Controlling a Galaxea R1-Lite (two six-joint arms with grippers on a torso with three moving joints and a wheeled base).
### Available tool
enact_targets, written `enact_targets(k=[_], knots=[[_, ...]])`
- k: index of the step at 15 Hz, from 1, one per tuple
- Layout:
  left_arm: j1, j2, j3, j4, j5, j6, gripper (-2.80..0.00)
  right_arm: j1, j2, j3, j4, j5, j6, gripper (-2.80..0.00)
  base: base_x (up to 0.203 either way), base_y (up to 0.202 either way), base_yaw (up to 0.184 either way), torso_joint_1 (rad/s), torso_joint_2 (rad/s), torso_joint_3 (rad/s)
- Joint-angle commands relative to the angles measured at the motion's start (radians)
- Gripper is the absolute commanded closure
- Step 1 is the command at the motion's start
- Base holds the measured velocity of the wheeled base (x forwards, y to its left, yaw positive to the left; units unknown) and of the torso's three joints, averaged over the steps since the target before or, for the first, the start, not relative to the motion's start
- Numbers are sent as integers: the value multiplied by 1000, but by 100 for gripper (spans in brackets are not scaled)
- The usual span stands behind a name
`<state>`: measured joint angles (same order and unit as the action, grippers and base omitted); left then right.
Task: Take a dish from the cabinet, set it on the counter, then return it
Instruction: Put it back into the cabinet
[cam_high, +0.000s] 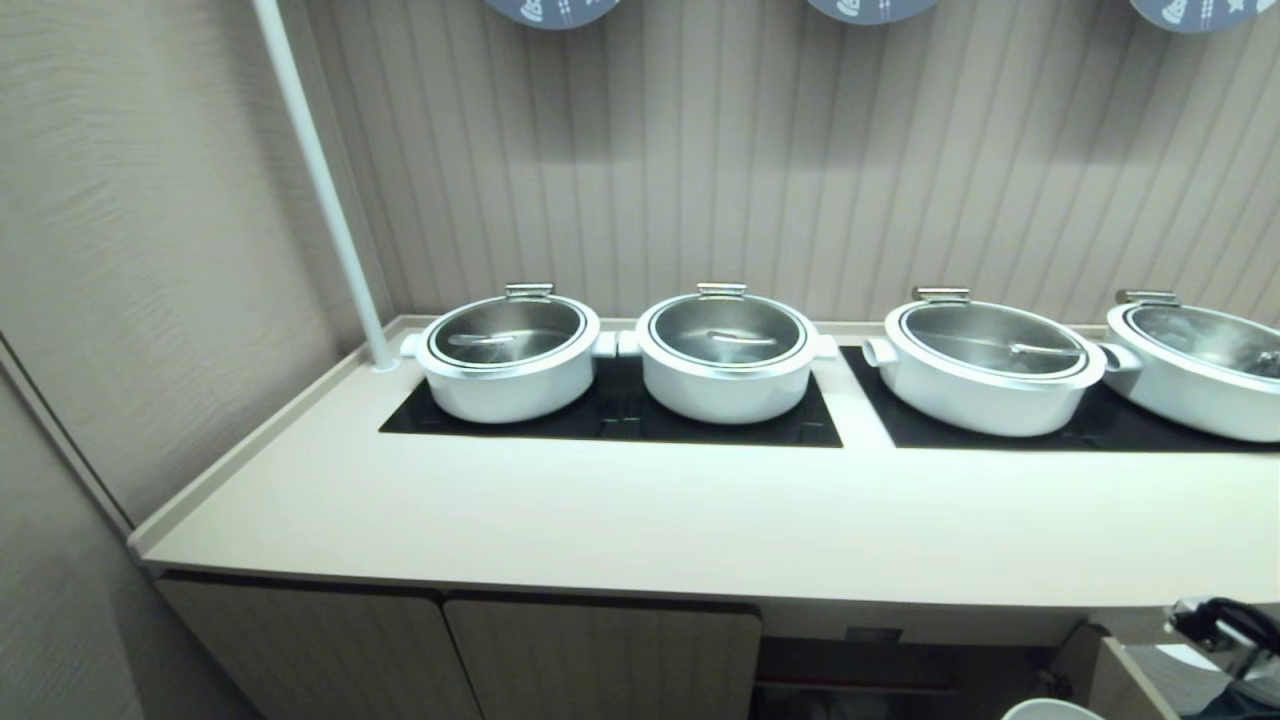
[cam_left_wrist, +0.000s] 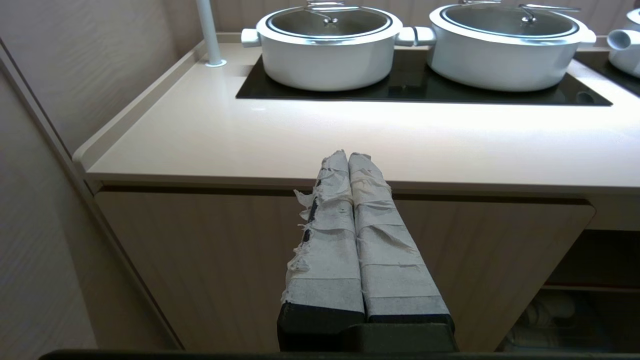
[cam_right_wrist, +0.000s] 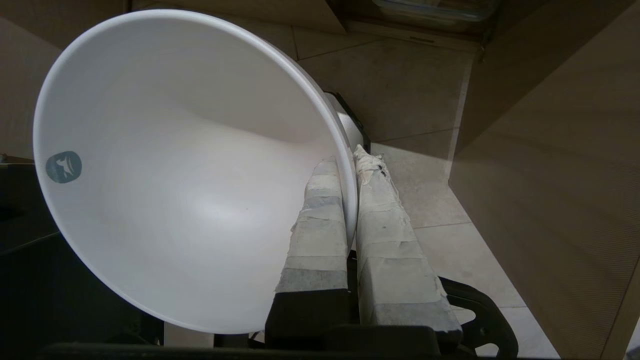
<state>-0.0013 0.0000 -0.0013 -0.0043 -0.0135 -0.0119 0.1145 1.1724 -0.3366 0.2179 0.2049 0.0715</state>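
Observation:
The dish (cam_right_wrist: 175, 175) is a deep white bowl with a small teal mark inside its rim. My right gripper (cam_right_wrist: 348, 160) is shut on its rim, one taped finger inside and one outside. It hangs over the tiled floor, below the counter (cam_high: 640, 520). In the head view only the dish's edge (cam_high: 1050, 708) and part of the right arm (cam_high: 1225, 625) show at the bottom right, in front of the cabinet's dark opening (cam_high: 880, 665). My left gripper (cam_left_wrist: 348, 155) is shut on nothing, parked before a closed cabinet door (cam_left_wrist: 225, 260).
Several big white lidded pots (cam_high: 508, 355) stand on black glass panels (cam_high: 620, 415) at the back of the counter. A white pole (cam_high: 320, 180) rises at its back left corner beside the wall. A swung-out beige door (cam_high: 1110, 675) stands right of the opening.

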Motion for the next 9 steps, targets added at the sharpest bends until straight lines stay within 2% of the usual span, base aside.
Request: enact_targets(k=[1, 5, 9], knots=[[0, 0, 0, 0, 0, 0, 0, 2, -5, 2, 3, 6, -1, 0, 0, 0, 0, 0, 0, 0], [0, 0, 0, 0, 0, 0, 0, 1, -14, 42, 1, 24, -38, 0, 0, 0, 0, 0, 0, 0], [0, 0, 0, 0, 0, 0, 0, 1, -14, 33, 1, 23, -35, 0, 0, 0, 0, 0, 0, 0]])
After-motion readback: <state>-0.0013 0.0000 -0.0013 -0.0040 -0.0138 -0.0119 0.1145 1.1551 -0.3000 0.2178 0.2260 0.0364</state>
